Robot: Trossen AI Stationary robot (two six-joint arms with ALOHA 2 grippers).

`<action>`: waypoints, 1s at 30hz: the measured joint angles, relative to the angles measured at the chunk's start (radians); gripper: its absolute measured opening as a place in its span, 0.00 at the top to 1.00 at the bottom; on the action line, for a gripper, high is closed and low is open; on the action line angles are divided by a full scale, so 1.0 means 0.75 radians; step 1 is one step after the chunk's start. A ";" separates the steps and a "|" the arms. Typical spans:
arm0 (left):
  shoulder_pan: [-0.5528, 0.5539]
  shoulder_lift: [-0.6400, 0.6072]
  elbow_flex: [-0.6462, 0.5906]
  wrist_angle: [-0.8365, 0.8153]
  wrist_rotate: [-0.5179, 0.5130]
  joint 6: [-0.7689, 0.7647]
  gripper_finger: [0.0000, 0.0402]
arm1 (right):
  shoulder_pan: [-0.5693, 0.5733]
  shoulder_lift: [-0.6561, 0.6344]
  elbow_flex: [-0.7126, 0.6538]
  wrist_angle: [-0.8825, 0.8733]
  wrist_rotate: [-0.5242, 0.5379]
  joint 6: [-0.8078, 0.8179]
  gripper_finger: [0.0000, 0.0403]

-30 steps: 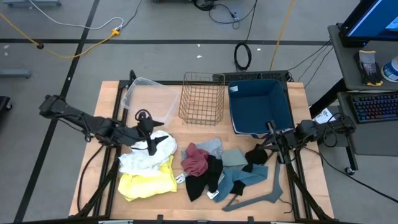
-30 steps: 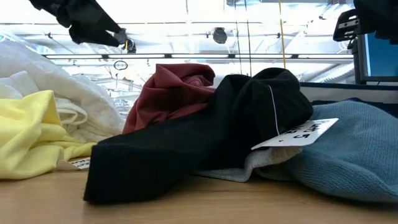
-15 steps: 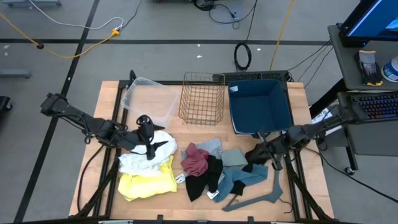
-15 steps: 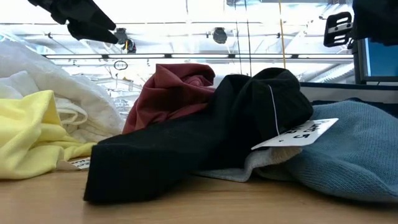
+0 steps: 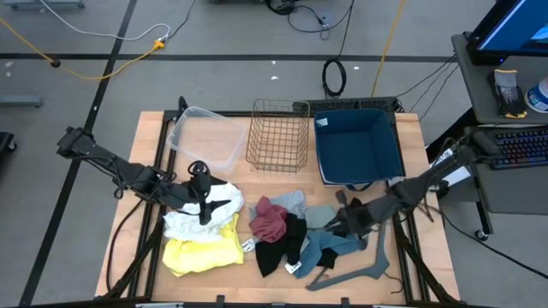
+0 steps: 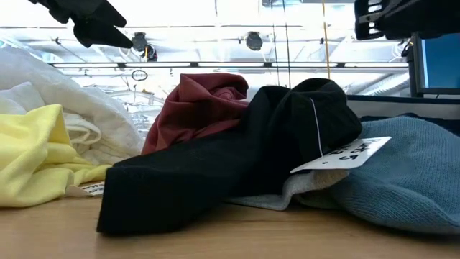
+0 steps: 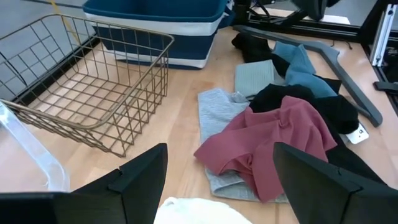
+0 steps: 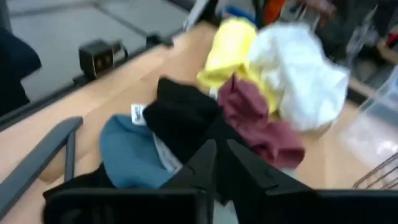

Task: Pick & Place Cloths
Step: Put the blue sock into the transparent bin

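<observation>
Several cloths lie in a heap on the table's near half: white (image 5: pixel 193 221), yellow (image 5: pixel 204 251), maroon (image 5: pixel 269 219), black (image 5: pixel 281 246), light grey (image 5: pixel 296 202) and blue-grey (image 5: pixel 329 247), with a small black one (image 5: pixel 353 211) at the right. My left gripper (image 5: pixel 209 208) hangs open above the white cloth (image 7: pixel 199 211), clear of it. My right gripper (image 5: pixel 336 224) is shut and hovers above the blue-grey and small black cloths. The low view shows both grippers, left (image 6: pixel 133 43) and right (image 6: pixel 366 18), high over the heap.
A clear plastic bin (image 5: pixel 205 137), a wire basket (image 5: pixel 278 137) and a blue bin (image 5: pixel 358 150) stand along the far edge. A grey hanger (image 5: pixel 370 263) lies by the blue-grey cloth near the right near corner. Bare wood shows between the containers and the heap.
My right arm has reached out from beside the blue bin toward the table's left and near edge, and its gripper now stands over the blue-grey and small black cloths. The cloths have not moved.
</observation>
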 joint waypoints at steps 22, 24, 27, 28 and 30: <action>0.001 0.000 0.000 0.003 -0.001 -0.037 0.26 | 0.101 0.456 0.157 -0.120 0.045 0.284 0.45; 0.001 0.000 0.000 0.003 -0.001 -0.038 0.26 | 0.096 0.476 0.157 -0.109 0.048 0.287 0.44; 0.001 0.000 0.000 0.003 -0.001 -0.038 0.26 | 0.077 0.527 0.157 -0.060 0.044 0.304 0.44; 0.001 0.000 0.000 0.003 -0.001 -0.038 0.26 | 0.071 0.542 0.157 -0.060 0.043 0.305 0.44; 0.001 0.000 0.000 0.004 -0.001 -0.039 0.26 | 0.054 0.578 0.157 -0.061 0.046 0.306 0.44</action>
